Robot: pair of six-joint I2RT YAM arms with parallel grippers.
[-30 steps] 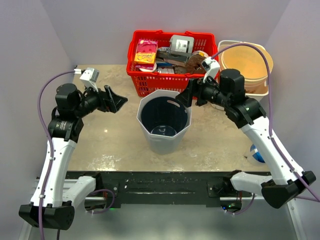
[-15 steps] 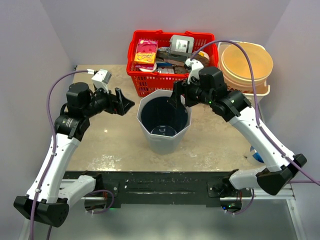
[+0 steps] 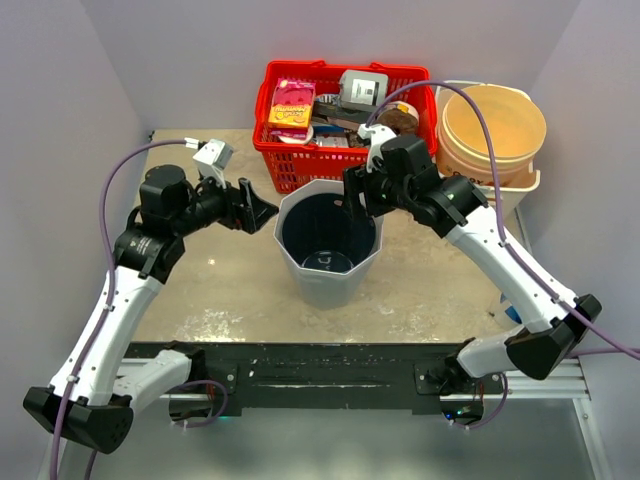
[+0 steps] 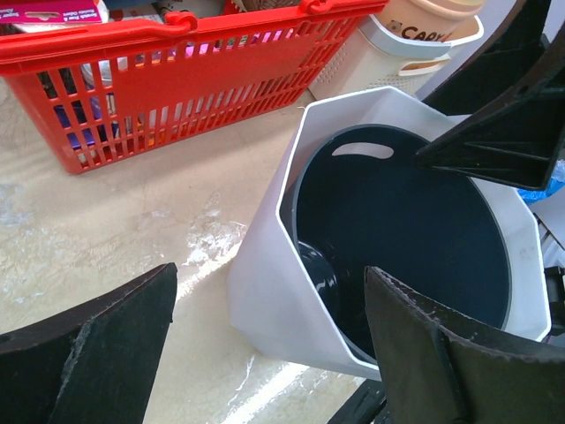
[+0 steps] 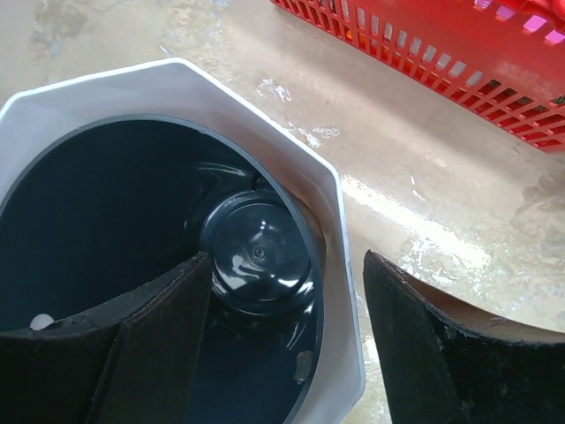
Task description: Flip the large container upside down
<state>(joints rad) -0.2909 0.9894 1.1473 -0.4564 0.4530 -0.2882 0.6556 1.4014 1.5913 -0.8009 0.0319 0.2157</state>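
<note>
Bin (image 3: 325, 285) upright, red basket (image 3: 300, 165) close behind; left gripper (image 3: 260, 211) gapes alongside, right gripper's (image 3: 360, 203) spread jaws straddle the rim.

light: bright, even | glare: streaks on table (image 5: 415, 225) | shadows: soft | focus: sharp

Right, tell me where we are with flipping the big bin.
Done: nothing flipped; the large container stands upright, mouth up. In hand: the right gripper straddles its far-right rim, jaws open, one finger inside; the left gripper hangs open beside the left rim, not touching. Left: clamp, lift, turn it over.
</note>
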